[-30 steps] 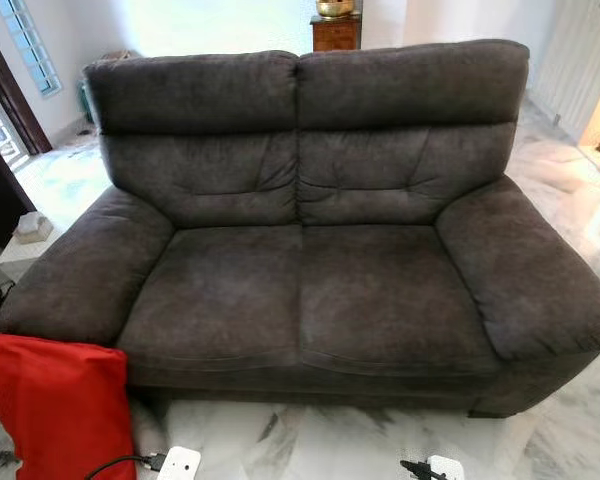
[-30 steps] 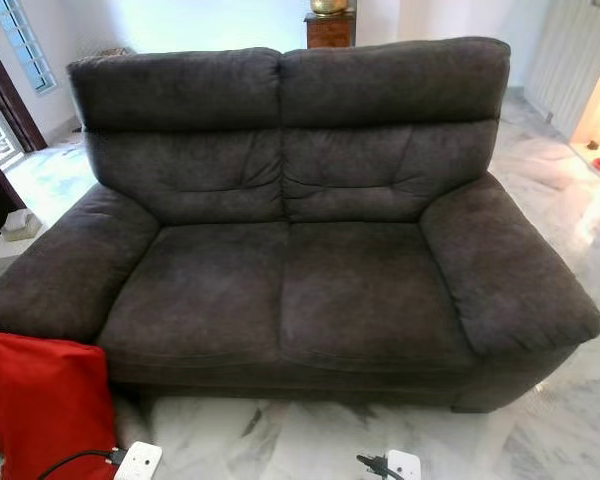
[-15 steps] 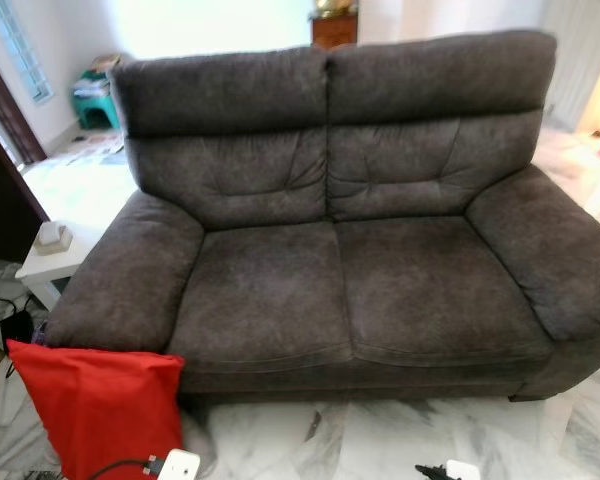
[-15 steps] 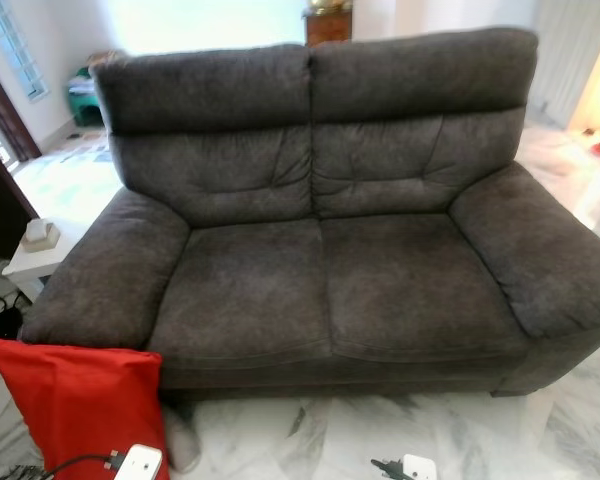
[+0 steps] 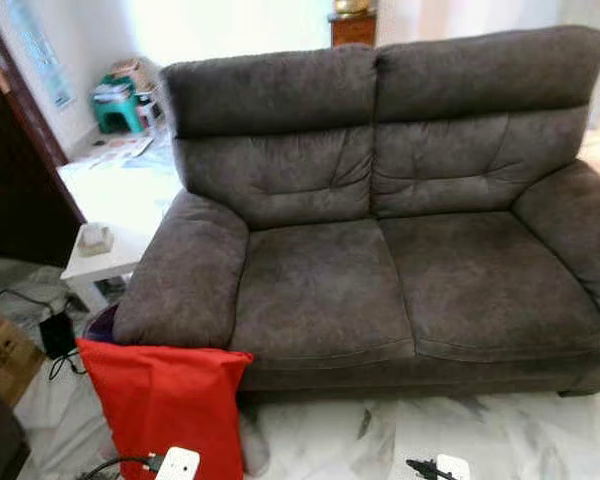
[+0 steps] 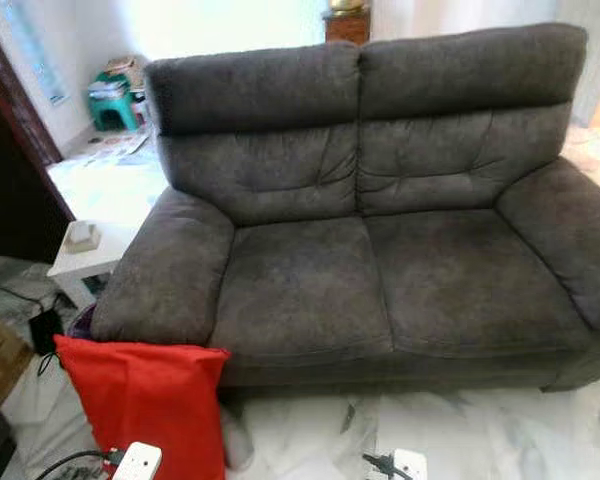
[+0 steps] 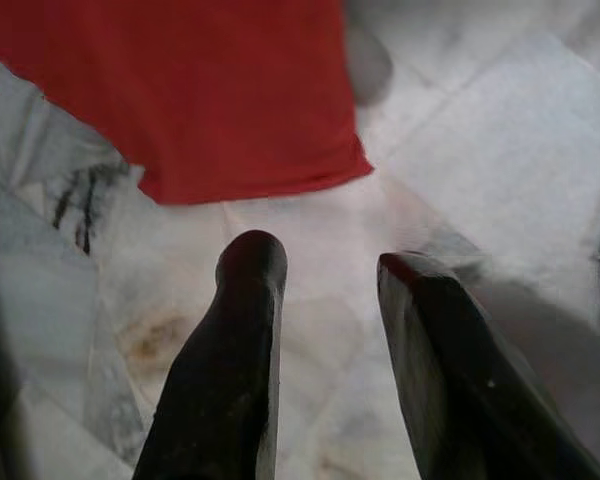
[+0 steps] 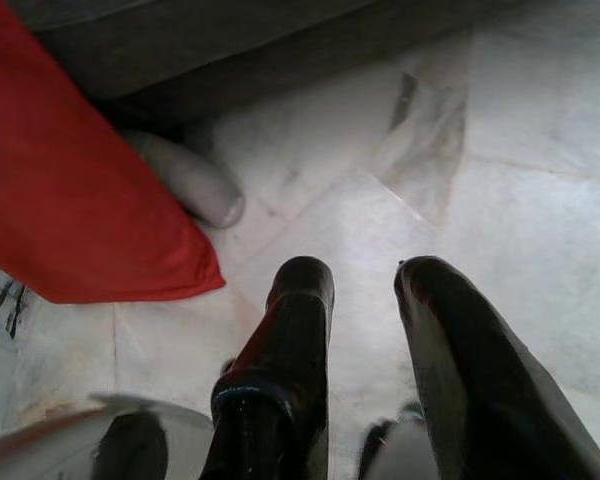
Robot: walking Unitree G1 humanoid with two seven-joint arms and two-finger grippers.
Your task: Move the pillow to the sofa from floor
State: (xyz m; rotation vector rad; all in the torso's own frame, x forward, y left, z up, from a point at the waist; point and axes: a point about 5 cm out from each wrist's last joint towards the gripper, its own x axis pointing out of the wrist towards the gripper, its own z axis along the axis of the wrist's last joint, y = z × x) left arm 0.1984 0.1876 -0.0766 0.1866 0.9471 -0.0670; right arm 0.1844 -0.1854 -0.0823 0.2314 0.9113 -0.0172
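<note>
Since the earlier frames the whole scene has slid to the robot's right as the camera turned; the pillow itself has not shifted on the floor. It stands upright on the marble floor, red, leaning against the front of the sofa's left armrest. The sofa seat is bare.

Left gripper: fingers slightly apart, holding nothing, hanging above the floor with the pillow's lower corner just ahead of the fingertips and not touching them. Right gripper: fingers likewise parted and empty, over the floor; the pillow lies ahead and off to one side, near the sofa's base.

Beyond the pillow, a white side table stands beside the armrest, carrying a small box. A cardboard box sits further out.
</note>
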